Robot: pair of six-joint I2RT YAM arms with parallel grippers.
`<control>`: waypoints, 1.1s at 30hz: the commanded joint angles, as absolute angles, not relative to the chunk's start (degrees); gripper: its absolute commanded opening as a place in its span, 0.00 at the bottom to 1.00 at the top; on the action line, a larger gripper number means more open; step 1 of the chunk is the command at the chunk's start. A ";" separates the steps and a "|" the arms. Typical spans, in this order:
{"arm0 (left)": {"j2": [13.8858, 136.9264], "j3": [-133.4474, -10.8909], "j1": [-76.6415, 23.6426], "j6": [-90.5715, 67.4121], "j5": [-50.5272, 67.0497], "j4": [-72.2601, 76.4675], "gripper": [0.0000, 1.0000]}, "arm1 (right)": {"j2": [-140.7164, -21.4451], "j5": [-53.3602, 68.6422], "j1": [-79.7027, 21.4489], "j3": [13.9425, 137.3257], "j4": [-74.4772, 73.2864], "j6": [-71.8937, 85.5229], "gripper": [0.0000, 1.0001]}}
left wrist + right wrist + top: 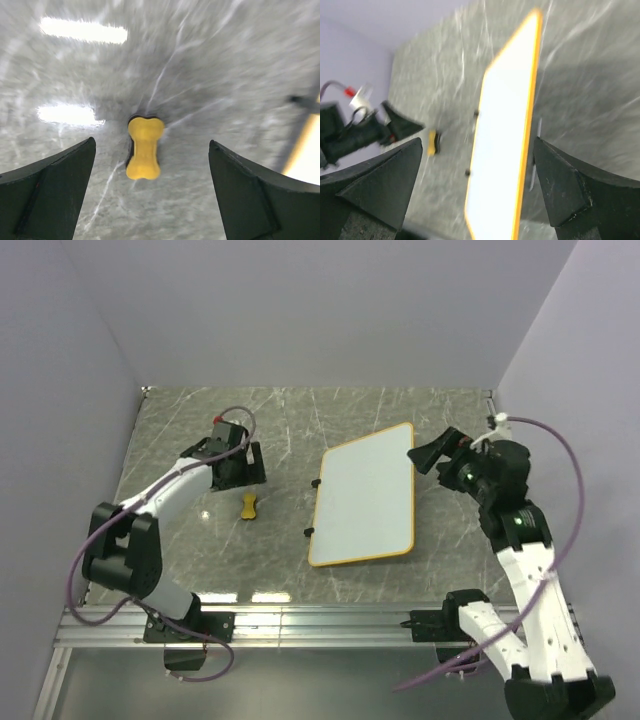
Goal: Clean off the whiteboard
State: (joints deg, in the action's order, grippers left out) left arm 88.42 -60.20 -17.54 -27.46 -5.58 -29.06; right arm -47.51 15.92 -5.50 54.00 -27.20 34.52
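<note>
I have the whiteboard (365, 495) propped up at a slant on the grey marbled table (200, 420), a little right of centre. Its long edges run away from me and the whole board is skewed slightly. Its face reads plain white inside the orange-yellow frame, and two small black clips (316, 482) sit on the left long edge. My right gripper (430, 455) is just beside the board's far right corner, off the right long edge, with its fingers pointing in towards the board. Its jaws are spread wide and nothing is between them. From the overhead camera I cannot tell whether a fingertip touches the frame. The right wrist camera is blurred, but it shows the board stretching away between the two dark fingers, its orange edge running up the middle of the view. My left gripper (240, 472) is well apart from the board, out on the left side of the table. It is also spread wide and holds nothing. It hangs over a small yellow bone-shaped eraser (144, 148) that rests on the table, centred in the gap between the fingers but touching neither. That eraser lies between the left gripper and the clipped edge of the board.
</note>
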 commanded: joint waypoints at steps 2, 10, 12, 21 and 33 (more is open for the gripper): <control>79.64 -64.07 -17.40 -28.83 -7.55 -29.88 1.00 | -38.69 0.46 -5.80 58.45 -36.38 30.41 1.00; 57.93 -52.92 -17.49 -28.05 -24.14 -23.55 0.99 | -23.92 -11.15 -5.80 41.94 -39.37 35.50 1.00; 57.83 -51.16 -17.40 -25.50 -29.85 -23.91 1.00 | -21.63 -13.17 -5.80 41.40 -41.12 37.43 1.00; 51.16 -44.12 -17.40 -23.12 -28.66 -17.59 0.99 | -23.10 -12.04 -5.89 41.39 -37.44 35.95 1.00; 49.57 -41.40 -17.40 -24.87 -33.04 -10.03 0.99 | -31.73 -9.75 -5.98 45.43 -35.60 31.99 1.00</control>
State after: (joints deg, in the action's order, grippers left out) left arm 50.39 -42.41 -17.43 -23.75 -29.76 -15.05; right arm -31.79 -9.54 -5.50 41.41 -39.00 34.35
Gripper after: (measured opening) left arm 0.995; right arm 0.996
